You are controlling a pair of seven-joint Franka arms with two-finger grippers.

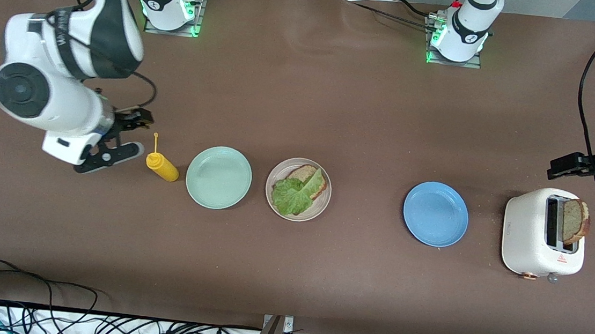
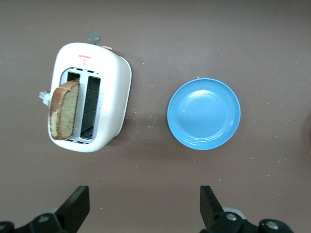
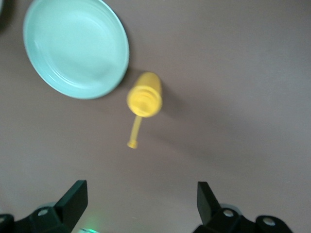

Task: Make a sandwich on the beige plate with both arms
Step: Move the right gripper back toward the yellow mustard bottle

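A brown worktop carries a row of things running from the right arm's end to the left arm's end: a yellow squeeze bottle standing upright, a mint-green plate just beside it, a beige plate, a blue plate well apart from that, and a white toaster. Taking the beige plate as the centre of a clock face in the front view, the mint-green plate sits at nine o'clock and the blue plate and toaster at three o'clock. Both arm bases stand on the worktop at eleven and one o'clock.
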